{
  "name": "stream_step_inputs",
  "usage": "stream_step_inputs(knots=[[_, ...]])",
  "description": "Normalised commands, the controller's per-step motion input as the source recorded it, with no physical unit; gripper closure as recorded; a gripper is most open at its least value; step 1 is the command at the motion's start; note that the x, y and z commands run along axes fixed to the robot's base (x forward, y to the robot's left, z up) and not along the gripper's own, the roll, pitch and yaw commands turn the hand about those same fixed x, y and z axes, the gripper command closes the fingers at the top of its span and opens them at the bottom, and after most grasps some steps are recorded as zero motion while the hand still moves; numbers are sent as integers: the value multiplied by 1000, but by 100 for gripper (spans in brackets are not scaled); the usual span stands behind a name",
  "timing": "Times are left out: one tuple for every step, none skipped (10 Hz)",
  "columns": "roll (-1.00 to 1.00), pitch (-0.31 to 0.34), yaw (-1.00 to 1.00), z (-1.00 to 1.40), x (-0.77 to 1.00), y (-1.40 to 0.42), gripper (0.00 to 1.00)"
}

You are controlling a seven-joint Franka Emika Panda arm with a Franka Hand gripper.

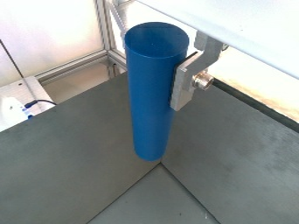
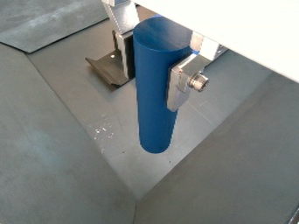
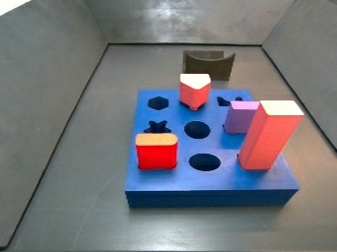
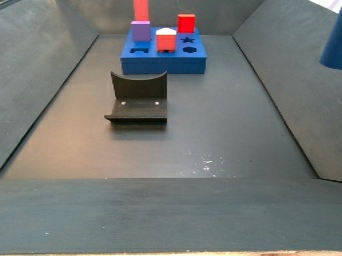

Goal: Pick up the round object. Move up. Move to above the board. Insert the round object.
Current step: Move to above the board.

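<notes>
The round object is a tall plain blue cylinder [image 1: 152, 87], seen in both wrist views [image 2: 156, 87]. My gripper [image 1: 162, 80] is shut on its upper part and holds it upright, clear above the grey floor; one silver finger [image 2: 183, 83] presses its side and the other finger shows on its far side. In a side view only the peg's lower end [image 4: 331, 45] shows at the right edge, high up. The board [image 3: 211, 192] is a thick blue block with open round holes [image 3: 204, 161]; in a side view it lies at the far end [image 4: 134, 65], well away from the peg.
On the board stand a tall red block [image 3: 270, 135], a purple peg [image 3: 241, 115], a red-and-white piece [image 3: 195, 91] and a low red piece [image 3: 157, 151]. The dark fixture [image 4: 138, 97] stands on the floor between board and gripper, also near the peg [image 2: 108, 66]. Grey walls surround the floor.
</notes>
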Motion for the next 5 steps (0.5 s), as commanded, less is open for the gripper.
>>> stream_step_inputs(knots=[[39, 60, 21, 7, -406, 4, 100], [39, 60, 21, 7, -407, 4, 100], [39, 60, 21, 7, -406, 4, 100], [39, 60, 21, 7, -406, 4, 100], [39, 60, 21, 7, -406, 4, 100]])
